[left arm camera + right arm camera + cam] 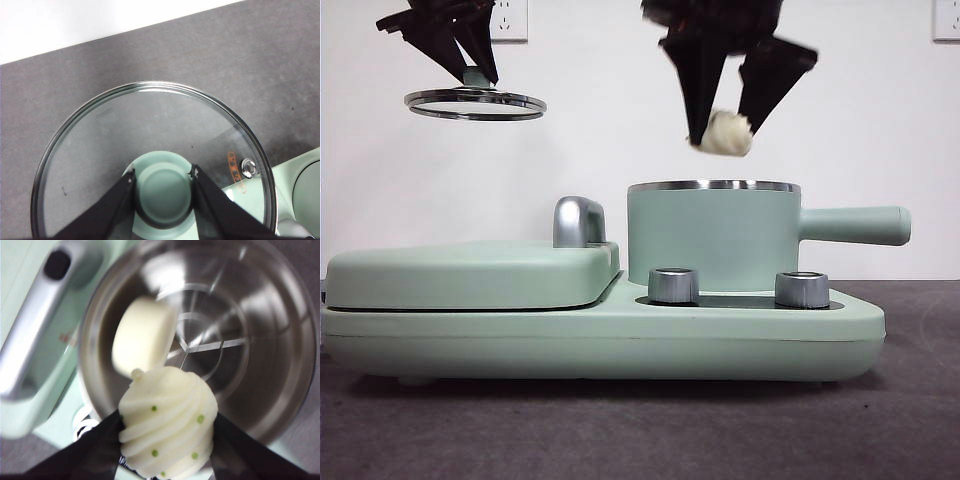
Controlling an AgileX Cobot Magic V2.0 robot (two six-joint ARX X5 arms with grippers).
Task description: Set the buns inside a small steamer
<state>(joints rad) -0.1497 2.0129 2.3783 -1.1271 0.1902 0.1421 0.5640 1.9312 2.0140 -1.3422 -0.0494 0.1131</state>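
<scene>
The small steamer (712,235), a mint-green pot with a steel rim and a long side handle, stands open on the cooker base. My right gripper (725,128) is shut on the ribbed bun with green dots (167,421) and holds it just above the pot's rim. The bun also shows in the front view (726,133). The smooth bun (143,334) lies inside the steel pot (280,305). My left gripper (472,72) is shut on the green knob (164,186) of the glass lid (150,130) and holds it high on the left, over the grill side.
The flat mint-green grill cover (470,272) with a chrome handle (578,220) lies left of the pot. Two steel knobs (673,285) stand on the cooker's front. The cooker base (620,335) rests on a dark grey table (640,430).
</scene>
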